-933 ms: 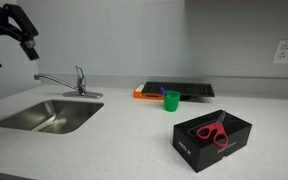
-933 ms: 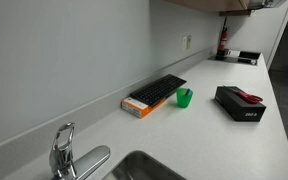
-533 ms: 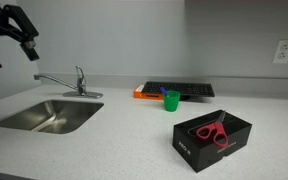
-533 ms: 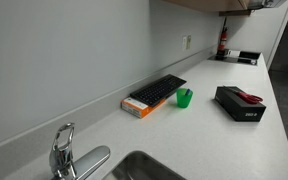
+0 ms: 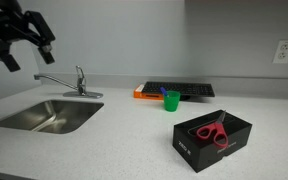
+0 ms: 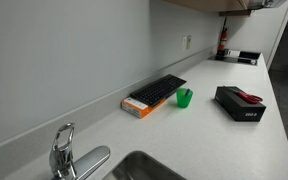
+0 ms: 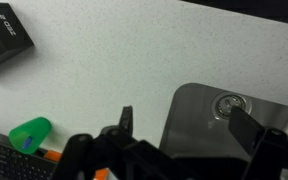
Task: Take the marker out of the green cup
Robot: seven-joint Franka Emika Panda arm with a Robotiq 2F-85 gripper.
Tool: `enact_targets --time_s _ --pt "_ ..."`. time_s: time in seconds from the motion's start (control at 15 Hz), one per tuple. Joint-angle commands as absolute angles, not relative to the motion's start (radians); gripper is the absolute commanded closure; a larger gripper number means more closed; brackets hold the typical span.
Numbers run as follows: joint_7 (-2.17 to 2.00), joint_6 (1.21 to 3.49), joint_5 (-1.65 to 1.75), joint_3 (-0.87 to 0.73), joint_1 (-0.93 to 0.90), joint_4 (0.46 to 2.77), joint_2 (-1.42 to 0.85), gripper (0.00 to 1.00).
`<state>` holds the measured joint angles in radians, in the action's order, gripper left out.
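Gripper (image 5: 28, 45) above sink (image 5: 46, 115), marker (image 5: 164, 92) in green cup (image 5: 171, 103)

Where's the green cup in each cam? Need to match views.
Exterior view: green cup centre, in front of the keyboard.
Exterior view: green cup right of centre, beside the keyboard.
Wrist view: green cup lower left.
Shared landmark: black box, in all three.
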<state>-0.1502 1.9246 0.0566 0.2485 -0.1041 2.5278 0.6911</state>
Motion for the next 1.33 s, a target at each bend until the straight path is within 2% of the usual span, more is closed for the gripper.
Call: enact_targets --time_s 0.0,0.47,1.07,1.27 --pt "-0.193 1.955 0.116 0.165 0.008 2.447 0.506 0.00" --pt "-0.360 2.016 0.160 0.043 0.140 2.236 0.177 0.00" --pt "-0.361 2.013 0.148 0.010 0.114 2.225 0.166 0.00" --pt "-0.495 2.113 0.189 0.024 0.121 2.216 0.114 0.00"
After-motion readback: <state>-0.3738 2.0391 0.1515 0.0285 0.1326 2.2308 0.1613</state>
